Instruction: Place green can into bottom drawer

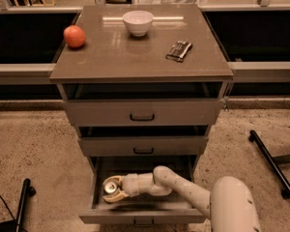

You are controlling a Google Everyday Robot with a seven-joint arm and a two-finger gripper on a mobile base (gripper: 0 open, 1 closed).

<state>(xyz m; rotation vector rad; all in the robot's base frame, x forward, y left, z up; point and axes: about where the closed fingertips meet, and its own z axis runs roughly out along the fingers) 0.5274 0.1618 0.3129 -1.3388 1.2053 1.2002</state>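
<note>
The bottom drawer is pulled open at the foot of the grey-beige cabinet. The green can sits inside it at the left, its silver top with pull tab facing up; its green side is mostly hidden. My gripper reaches into the drawer from the right on a white arm, with its fingers on either side of the can, low in the drawer.
On the cabinet top stand a white bowl, an orange-red fruit and a dark snack bar. The top drawer and middle drawer are slightly ajar. Black chair legs lie right, another base left.
</note>
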